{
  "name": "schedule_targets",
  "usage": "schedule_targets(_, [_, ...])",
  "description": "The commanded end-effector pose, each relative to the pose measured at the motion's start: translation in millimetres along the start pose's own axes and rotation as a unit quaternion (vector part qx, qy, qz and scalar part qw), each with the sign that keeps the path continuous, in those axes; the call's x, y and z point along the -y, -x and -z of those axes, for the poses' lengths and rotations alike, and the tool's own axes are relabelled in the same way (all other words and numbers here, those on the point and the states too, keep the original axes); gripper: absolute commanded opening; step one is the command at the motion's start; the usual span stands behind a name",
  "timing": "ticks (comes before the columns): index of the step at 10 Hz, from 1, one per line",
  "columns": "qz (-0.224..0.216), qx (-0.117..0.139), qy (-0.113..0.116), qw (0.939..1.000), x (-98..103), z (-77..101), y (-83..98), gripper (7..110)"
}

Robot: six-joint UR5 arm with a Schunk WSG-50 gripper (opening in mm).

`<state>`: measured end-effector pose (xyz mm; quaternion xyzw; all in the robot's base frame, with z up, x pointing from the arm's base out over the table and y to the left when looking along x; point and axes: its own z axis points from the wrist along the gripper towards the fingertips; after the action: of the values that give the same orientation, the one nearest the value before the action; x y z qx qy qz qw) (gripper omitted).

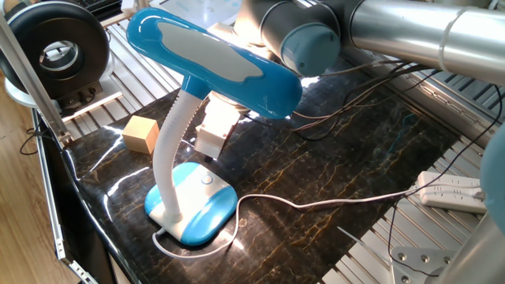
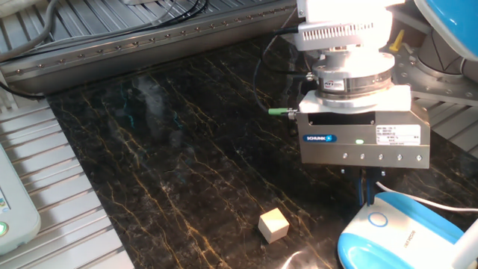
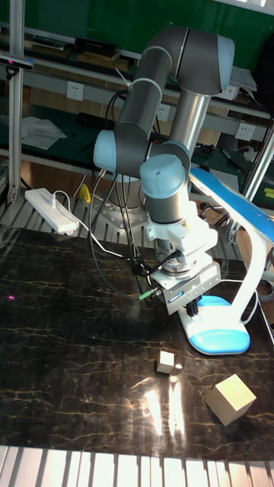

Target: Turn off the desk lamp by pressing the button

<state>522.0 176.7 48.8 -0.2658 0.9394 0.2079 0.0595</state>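
To the left of our jaws [image 2: 365,190] and well apart, a small wooden cube [image 2: 273,224] sits on the dark desk [image 2: 149,149], out of our way. The jaws hang pointing down, just above the button [image 2: 378,220], lined up to press with the tips; they are nearly closed. Right of them spreads the desk lamp [image 2: 399,233] base, carrying the button at its near edge.
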Motion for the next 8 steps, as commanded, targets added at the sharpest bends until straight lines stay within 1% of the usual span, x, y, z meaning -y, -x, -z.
schedule_targets(1, [-0.006,0.003,-0.001,1.0000,0.8,2.7,1.2,7])
schedule_targets(2, [-0.009,0.003,-0.006,0.9999,3.3,2.6,1.1,7])
schedule_targets(3, [-0.021,0.025,-0.020,0.9993,10.5,3.1,12.0,7])
schedule_targets(4, [-0.039,0.037,-0.034,0.9980,18.1,3.8,17.3,7])
schedule_targets(5, [-0.062,0.025,-0.054,0.9962,28.3,4.4,10.7,7])
schedule_targets(6, [-0.084,0.023,-0.056,0.9947,29.0,4.4,9.0,7])
schedule_targets(7, [-0.099,0.029,-0.061,0.9928,31.9,4.8,10.9,7])
schedule_targets(8, [-0.110,0.046,-0.062,0.9910,33.6,5.5,18.8,7])
